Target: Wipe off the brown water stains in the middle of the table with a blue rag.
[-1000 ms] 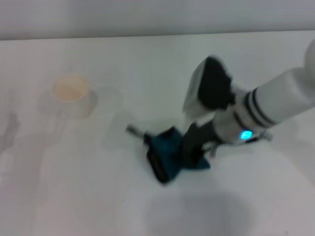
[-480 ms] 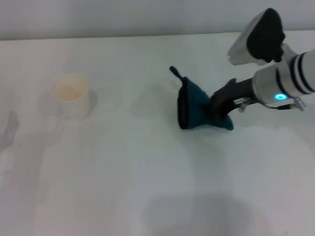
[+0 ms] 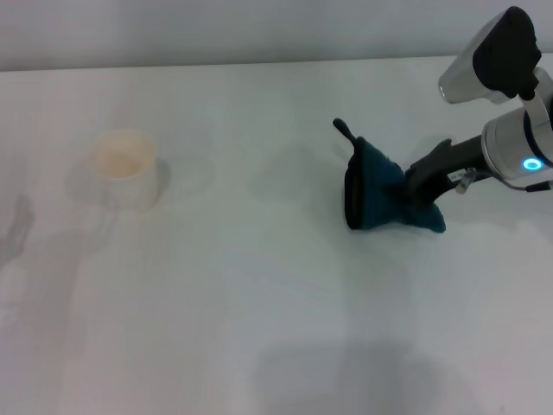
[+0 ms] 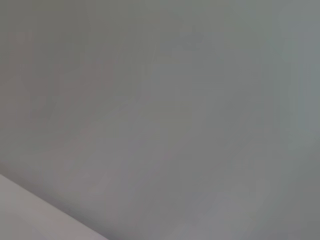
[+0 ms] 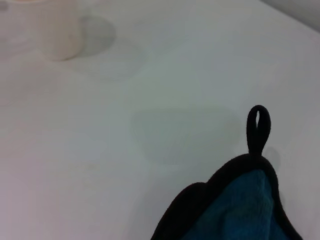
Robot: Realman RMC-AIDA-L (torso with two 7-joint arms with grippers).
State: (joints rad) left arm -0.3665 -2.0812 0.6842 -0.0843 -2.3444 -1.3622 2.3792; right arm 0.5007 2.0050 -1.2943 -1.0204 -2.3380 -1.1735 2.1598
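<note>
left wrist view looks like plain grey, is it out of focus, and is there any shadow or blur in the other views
Left wrist view: featureless grey, nothing identifiable. Head view: soft overall; the cup casts a faint shadow on the table, with a broad dim patch near the bottom edge. Right wrist view: the blue rag is close and soft-edged.

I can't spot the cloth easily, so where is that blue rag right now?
In the head view the blue rag sits on the white table's right side, bunched up in the right pincer, far from the cream cup on the left.
</note>
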